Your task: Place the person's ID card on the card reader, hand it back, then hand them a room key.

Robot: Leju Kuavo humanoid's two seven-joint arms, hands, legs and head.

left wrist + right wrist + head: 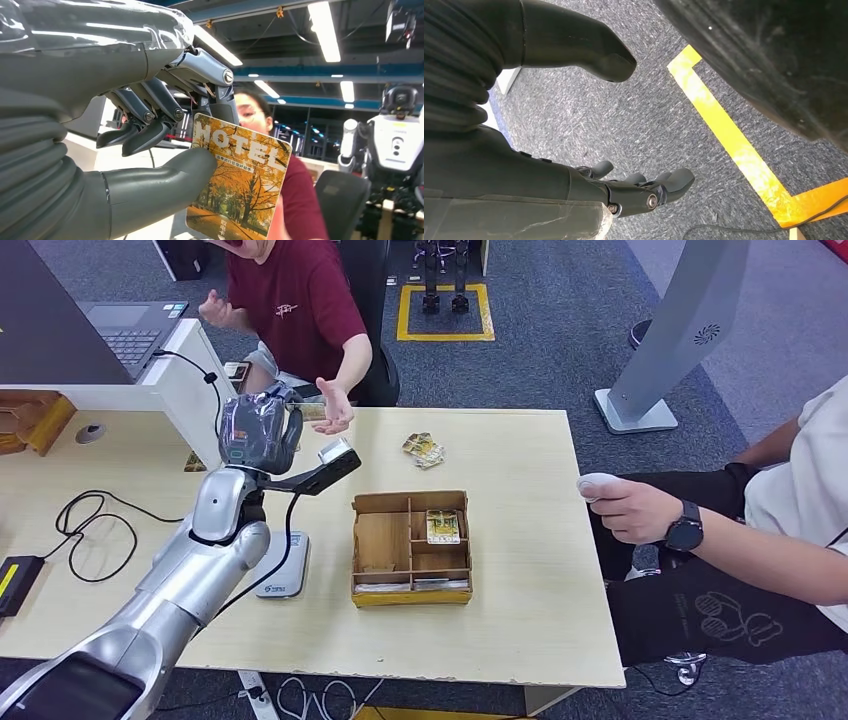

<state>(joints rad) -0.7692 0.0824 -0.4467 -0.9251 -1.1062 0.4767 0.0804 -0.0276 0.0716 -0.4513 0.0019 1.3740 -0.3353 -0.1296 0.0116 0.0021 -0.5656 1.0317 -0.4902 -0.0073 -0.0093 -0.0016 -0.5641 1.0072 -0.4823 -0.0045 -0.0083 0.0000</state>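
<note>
— Nearest the camera, what is seen of the left hand (165, 115)?

— It is raised above the tabletop (520, 620), and a room key (240, 185) is pinched between its thumb and fingers (150, 131). The card is printed with "HOTEL" over an autumn tree scene and is held upright.

— And below that hand?

— A white card reader (285, 565) is seen lying flat on the tabletop, just beside the forearm, with a cable passing over it. To the right of it a wooden tray (410, 545) with compartments is placed, and a card can be made out in one of its far compartments.

— What is found beyond the hand?

— A person in a dark red shirt (300, 305) is seated at the far edge, and an open palm (335, 405) is held out just beyond the raised hand. A small pile of cards (424, 449) lies further right on the tabletop.

— And the right hand (634, 192)?

— It is hung over grey carpet with yellow tape; its fingers are spread loosely and nothing is held.
</note>
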